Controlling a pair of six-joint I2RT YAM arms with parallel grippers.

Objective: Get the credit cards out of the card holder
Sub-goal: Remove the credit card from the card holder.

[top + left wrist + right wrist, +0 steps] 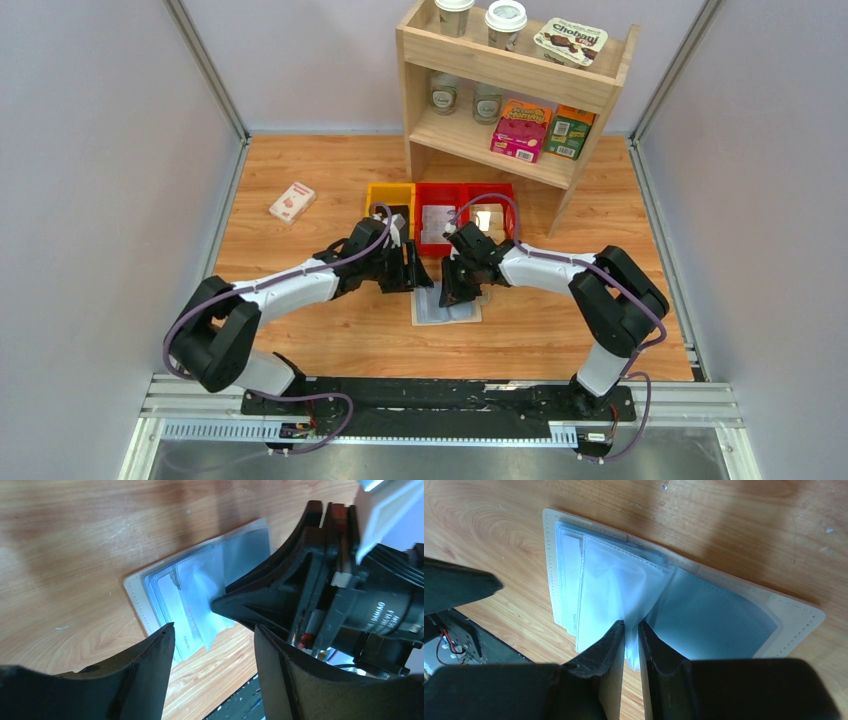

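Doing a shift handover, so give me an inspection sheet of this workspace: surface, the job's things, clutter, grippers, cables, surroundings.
Surface: wooden table, a few light scuffs.
Job's things: card holder lies open and flat; a credit card sits in a pocket.
Clutter: white-and-red small box far left; yellow bin and two red bins beyond the holder.
Grippers: left gripper open above the holder; right gripper pinches one clear pocket leaf of the holder.
Cables: purple cables run along both arms; nothing seen snagged.
Surroundings: wooden shelf holding cups, yogurt and boxes; grey walls.
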